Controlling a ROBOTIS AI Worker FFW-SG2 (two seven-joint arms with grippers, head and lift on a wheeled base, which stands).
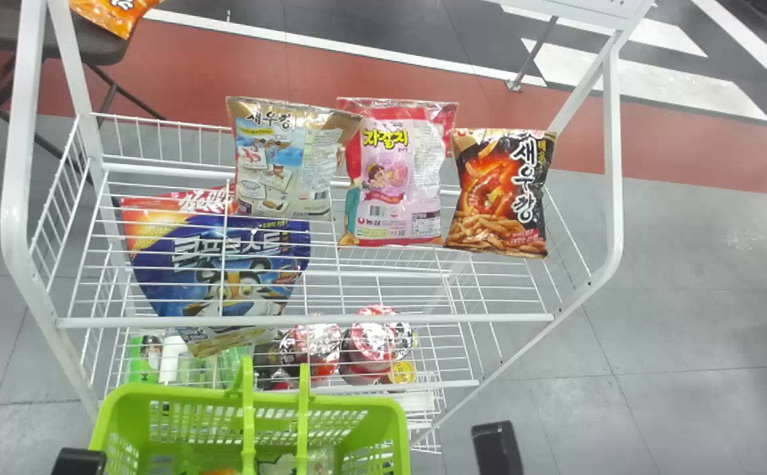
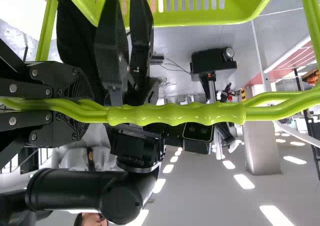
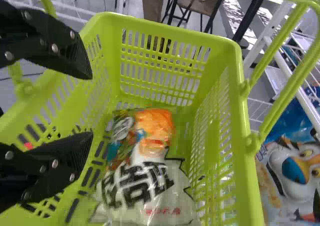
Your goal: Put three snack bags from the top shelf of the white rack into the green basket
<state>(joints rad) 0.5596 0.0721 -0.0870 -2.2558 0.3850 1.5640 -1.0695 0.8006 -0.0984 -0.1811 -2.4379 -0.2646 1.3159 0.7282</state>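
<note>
The left gripper [image 1: 78,462] comes in at the bottom edge of the head view, beside the left corner of the green basket [image 1: 397,422]. In its own wrist view it is clenched on the basket's ribbed handle [image 2: 175,114], one finger on either side of the bar. The right gripper [image 1: 497,448] is just off the basket's right edge in the head view, tip toward the white rack [image 1: 304,321]. Its wrist view finds it released, two fingers well spread with nothing between them, its camera looking down into the basket.

Three snack bags lean along the back of the top shelf: a beige bag [image 1: 284,165] toward the left corner, a pink bag [image 1: 393,178] in the middle and a black bag [image 1: 502,191] toward the right corner. A blue cereal bag [image 1: 218,257] shows through the wires near the left front corner. Inside the basket lie an orange package [image 3: 154,123] and a clear-and-white package [image 3: 145,191].
</note>
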